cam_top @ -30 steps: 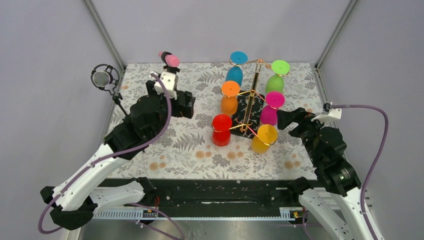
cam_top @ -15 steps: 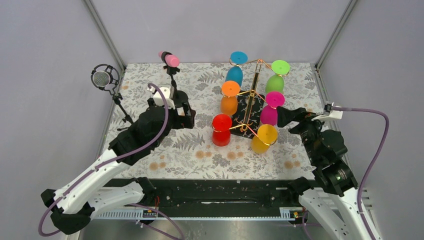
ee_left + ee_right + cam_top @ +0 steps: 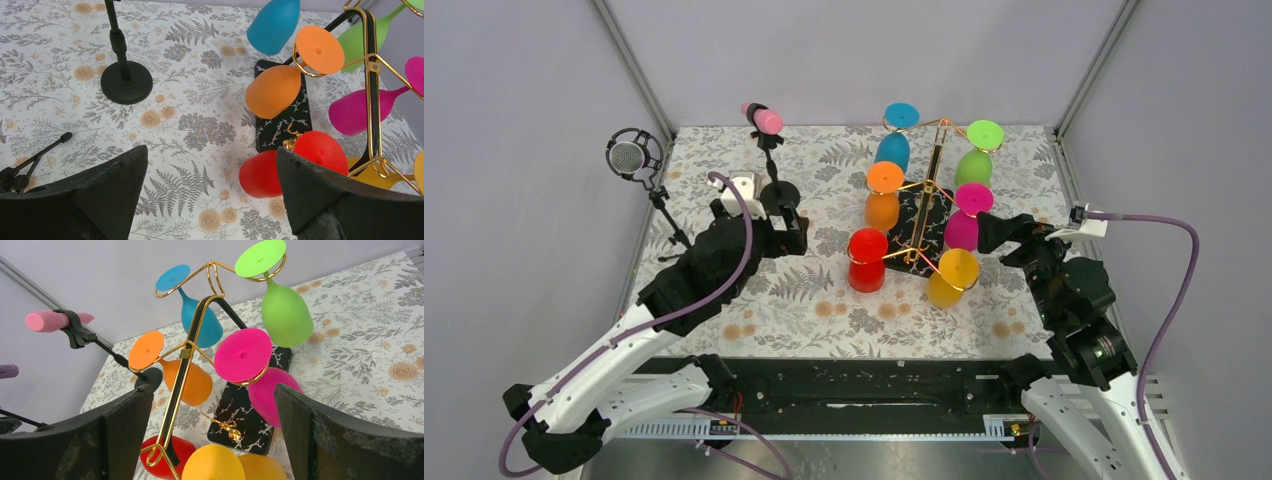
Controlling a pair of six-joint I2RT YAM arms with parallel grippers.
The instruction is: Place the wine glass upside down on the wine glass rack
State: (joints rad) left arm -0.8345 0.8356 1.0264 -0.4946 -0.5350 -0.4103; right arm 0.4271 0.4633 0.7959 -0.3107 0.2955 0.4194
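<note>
Top external view: the wine glass rack (image 3: 935,160) stands right of the table's centre on the floral tablecloth (image 3: 824,300), its gold post rising from a black speckled base. Six wine glasses hang upside down from its looped arms: blue wine glass (image 3: 892,150) and green wine glass (image 3: 972,165) at the far end, orange wine glass (image 3: 882,210) and magenta wine glass (image 3: 961,230) in the middle, red wine glass (image 3: 865,273) and yellow wine glass (image 3: 946,288) nearest the arms.

The left gripper (image 3: 802,232) sits to the left of the rack, apart from the red glass, with its fingers spread wide and nothing between them. In the left wrist view the rack lies ahead and to the right of the gap, the red glass showing just past the inner edge of one finger (image 3: 320,195).

The right gripper (image 3: 986,235) is close beside the magenta glass on the rack's right side, its jaws fully apart and holding nothing. In the right wrist view the rack stands between its two fingers (image 3: 110,435), ahead of them.

A pink-headed microphone on a stand (image 3: 764,118) stands near the far left of the table, and a second microphone (image 3: 629,157) stands at the left edge.
</note>
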